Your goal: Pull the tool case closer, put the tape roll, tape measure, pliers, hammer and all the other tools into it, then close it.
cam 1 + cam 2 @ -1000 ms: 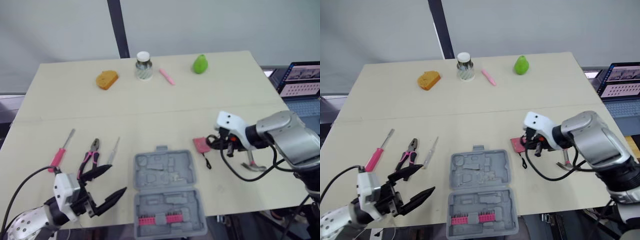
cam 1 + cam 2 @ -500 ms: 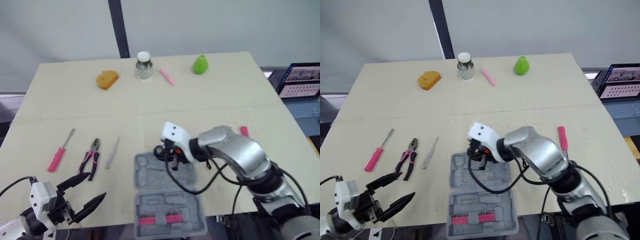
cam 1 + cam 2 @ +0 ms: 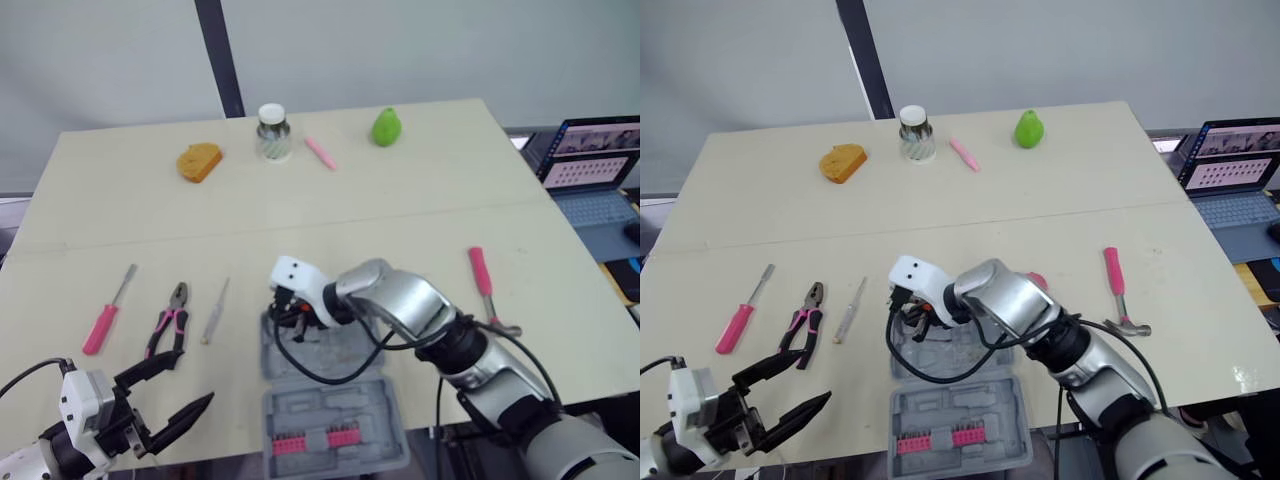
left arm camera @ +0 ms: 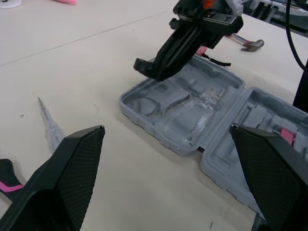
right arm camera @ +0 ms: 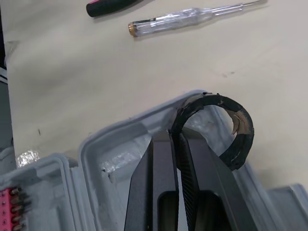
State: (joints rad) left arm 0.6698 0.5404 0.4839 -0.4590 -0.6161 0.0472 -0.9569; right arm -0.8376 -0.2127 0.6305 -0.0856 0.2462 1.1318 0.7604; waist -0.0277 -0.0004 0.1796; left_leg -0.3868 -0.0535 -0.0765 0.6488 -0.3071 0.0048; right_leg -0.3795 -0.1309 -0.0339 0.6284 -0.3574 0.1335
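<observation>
The right gripper [image 5: 175, 134] pinches a black tape roll [image 5: 240, 149] by its rim, fingers nearly together, over the 11 o'clock corner of the open grey plastic tool case [image 3: 340, 398]. At its 9 o'clock lie pink-handled pliers [image 3: 170, 325]. The left gripper [image 3: 188, 380] gapes wide, empty, at the case's 8 o'clock.

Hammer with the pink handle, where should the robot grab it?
Probably the pink handle, coming straight down from above. The hammer lies flat on the table, and the handle is straight with bare table on both sides, so it can be pinched across its width.
</observation>
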